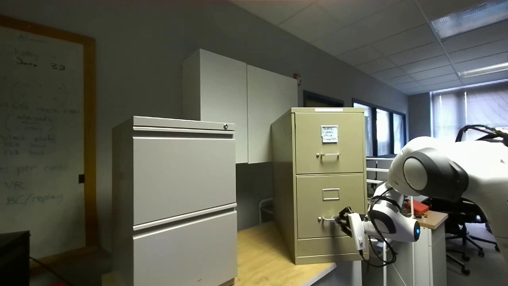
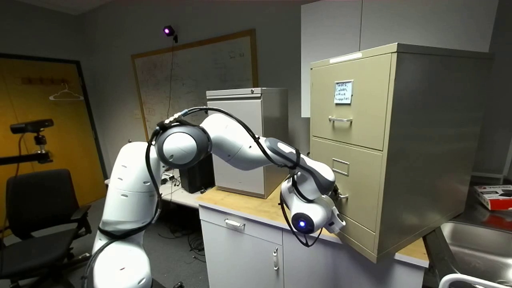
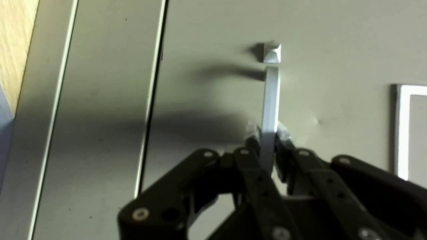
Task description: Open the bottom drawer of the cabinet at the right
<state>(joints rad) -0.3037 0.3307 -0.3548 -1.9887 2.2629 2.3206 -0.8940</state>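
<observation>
"The exterior views?"
"Both stand back in front, sharing arm (image 2: 240,141) and cabinet (image 1: 317,183) — an exterior view off its nine-o'clock flank (image 1: 283,178), an exterior view off its three-o'clock flank (image 2: 436,148)."
"Wrist view?"
"Close, facing the bottom drawer (image 3: 327,100) — label holder (image 3: 403,133) at three o'clock."

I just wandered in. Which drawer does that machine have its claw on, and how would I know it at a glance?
Find the tall tan cabinet standing on the wooden counter. Go to its lower drawer, where the gripper is closed on the metal pull. Unlike the drawer above, with its handwritten white card, this one's label frame shows no card.
</observation>
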